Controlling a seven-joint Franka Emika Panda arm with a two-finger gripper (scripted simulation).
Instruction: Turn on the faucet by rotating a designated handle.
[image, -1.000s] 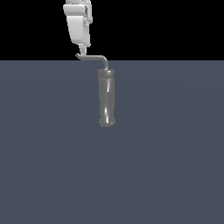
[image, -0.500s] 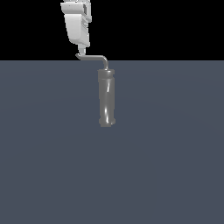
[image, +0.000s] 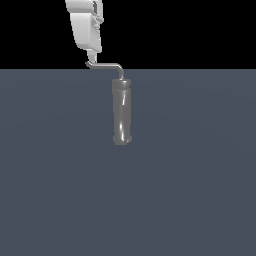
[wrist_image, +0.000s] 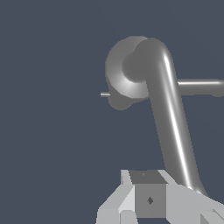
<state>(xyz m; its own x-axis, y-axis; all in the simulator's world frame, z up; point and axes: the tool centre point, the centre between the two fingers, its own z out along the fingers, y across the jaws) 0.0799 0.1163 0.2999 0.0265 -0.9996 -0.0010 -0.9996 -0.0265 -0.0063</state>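
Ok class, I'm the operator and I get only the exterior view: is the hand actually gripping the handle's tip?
Observer: The wrist view shows the handle running close alongside the hand, but it does not show whether the fingers clamp it.
Operator: Anything on the faucet I'm missing?
Observer: Yes, a second rod sticks out sideways from the faucet.
Operator: Only that?
Observer: A thin pin pokes out the opposite side.

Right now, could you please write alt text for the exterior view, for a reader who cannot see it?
A white robot gripper reaches down from the top edge to the hooked tip of a thin bent handle. The handle tops an upright glossy grey faucet cylinder, set against a plain slate-blue surface under a black background.
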